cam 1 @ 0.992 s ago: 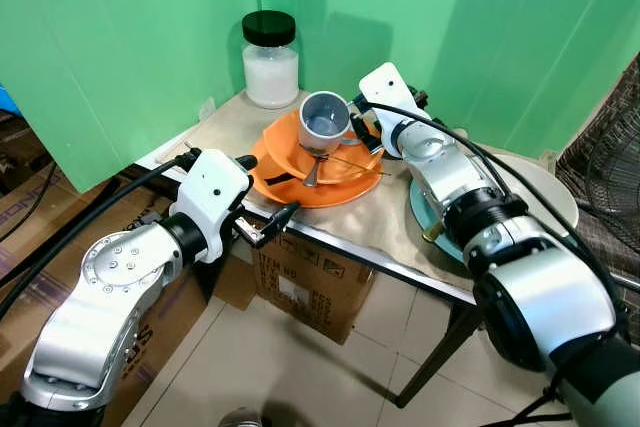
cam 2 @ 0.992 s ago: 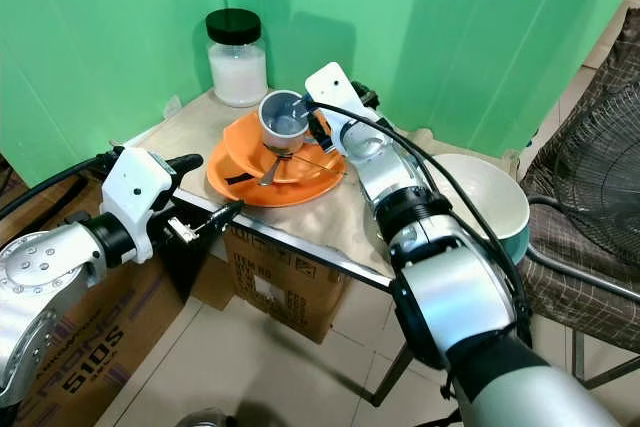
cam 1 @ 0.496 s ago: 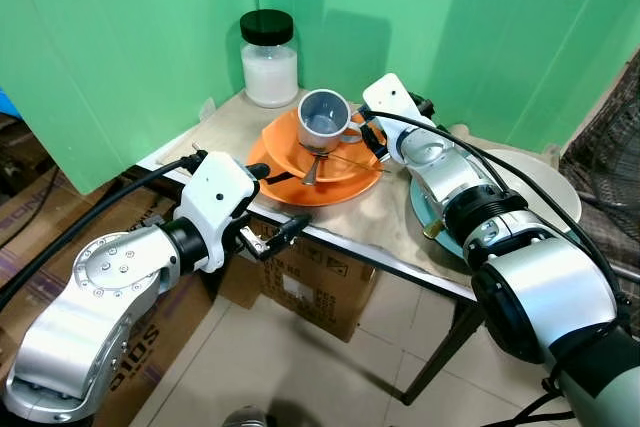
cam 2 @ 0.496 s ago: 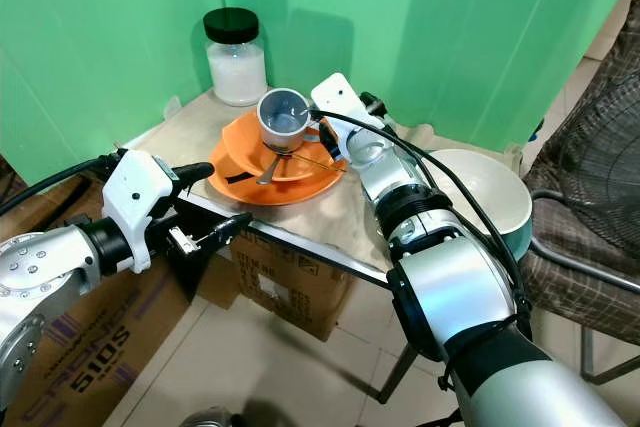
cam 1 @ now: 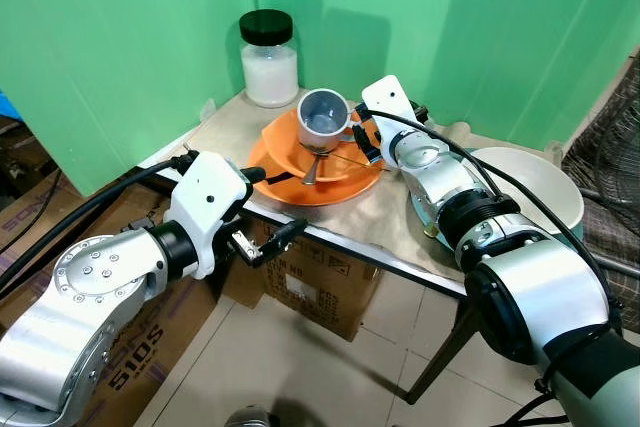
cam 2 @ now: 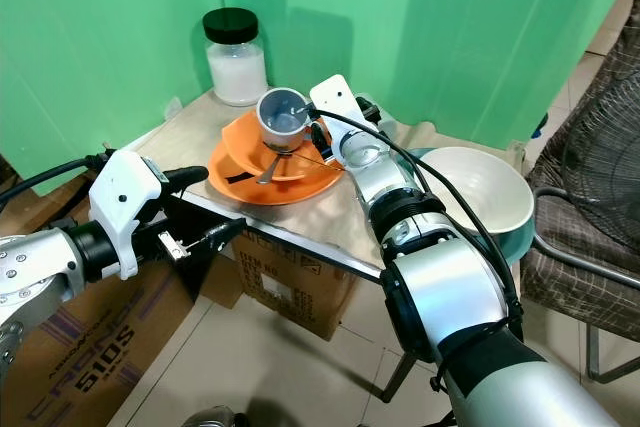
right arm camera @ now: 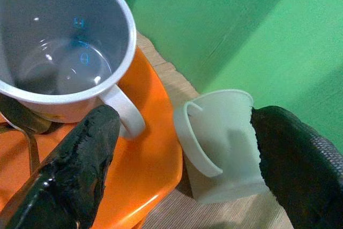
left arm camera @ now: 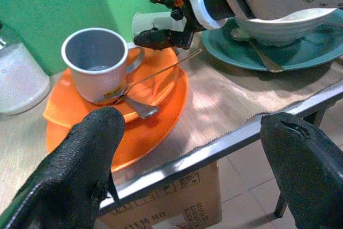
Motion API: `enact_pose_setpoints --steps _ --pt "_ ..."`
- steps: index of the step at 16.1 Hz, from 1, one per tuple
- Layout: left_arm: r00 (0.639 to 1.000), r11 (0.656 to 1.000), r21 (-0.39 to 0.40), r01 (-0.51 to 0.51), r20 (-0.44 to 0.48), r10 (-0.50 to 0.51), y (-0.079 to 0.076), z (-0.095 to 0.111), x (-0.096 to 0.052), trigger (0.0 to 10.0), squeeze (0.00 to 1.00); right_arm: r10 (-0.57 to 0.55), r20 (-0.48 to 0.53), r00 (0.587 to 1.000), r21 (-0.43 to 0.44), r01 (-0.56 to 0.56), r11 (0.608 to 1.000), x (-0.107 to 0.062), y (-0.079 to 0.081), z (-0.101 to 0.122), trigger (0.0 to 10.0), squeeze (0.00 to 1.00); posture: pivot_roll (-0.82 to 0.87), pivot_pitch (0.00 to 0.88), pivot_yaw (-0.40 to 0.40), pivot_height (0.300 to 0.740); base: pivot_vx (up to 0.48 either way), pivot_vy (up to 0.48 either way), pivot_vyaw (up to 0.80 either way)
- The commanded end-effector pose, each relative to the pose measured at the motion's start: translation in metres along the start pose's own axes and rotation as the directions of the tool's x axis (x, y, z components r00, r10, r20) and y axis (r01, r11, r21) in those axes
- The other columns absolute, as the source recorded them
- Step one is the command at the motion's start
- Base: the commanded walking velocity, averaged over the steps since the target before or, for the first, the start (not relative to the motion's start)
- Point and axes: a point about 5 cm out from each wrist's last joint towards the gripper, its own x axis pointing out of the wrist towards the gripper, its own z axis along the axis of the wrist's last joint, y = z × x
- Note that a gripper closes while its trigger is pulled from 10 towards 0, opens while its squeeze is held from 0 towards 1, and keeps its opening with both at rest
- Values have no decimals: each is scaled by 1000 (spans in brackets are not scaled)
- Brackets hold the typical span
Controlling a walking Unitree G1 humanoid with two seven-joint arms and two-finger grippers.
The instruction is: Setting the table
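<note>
A grey mug [cam 1: 325, 119] stands on stacked orange plates [cam 1: 300, 179] with a spoon [cam 1: 312, 172] and a thin stick [cam 1: 352, 152] lying beside it. My right gripper [cam 1: 368, 143] is open, close to the mug's handle [right arm camera: 126, 116], holding nothing. Behind it stands a small white cup [right arm camera: 220, 143]. My left gripper [cam 1: 272, 203] is open at the table's front edge, just in front of the orange plates [left arm camera: 155, 111], with nothing between its fingers [left arm camera: 80, 159]. A white bowl [cam 1: 525, 187] sits on a teal plate [left arm camera: 300, 52] to the right, with another spoon [left arm camera: 257, 52] on that plate.
A white jar with a black lid [cam 1: 270, 59] stands at the back of the small table [cam 1: 390, 222]. Green screens wall in the back. Cardboard boxes [cam 1: 310, 282] sit under and left of the table. A wicker chair [cam 2: 590, 197] is at the right.
My left arm has shifted a little at the table's front edge, its gripper still open. The right gripper stays by the mug's handle. The camera moved slightly.
</note>
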Motion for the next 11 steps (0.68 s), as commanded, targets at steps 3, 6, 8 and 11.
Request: enact_pose_setpoints --steps 3,6,8,11 --pt "1000 1000 10 -17 -13 17 1 3 -6 10000 0 -52 8 999 -120 53 991 1 -1 5 10000 0 221 48 16 740 0 0 0" --pt "1000 1000 10 -19 -23 20 0 3 -7 10000 0 -70 -17 997 -202 65 977 0 -1 1 10000 0 224 47 15 740 0 0 0" --pt "999 1000 8 -24 -32 24 -1 1 -8 10000 0 -133 -45 990 -181 123 976 0 -9 -6 10000 0 226 41 15 740 0 0 0" --pt "999 1000 9 -30 -33 30 0 2 -8 10000 0 -194 -56 979 -143 185 972 -1 -19 -9 10000 0 228 36 16 740 0 0 0"
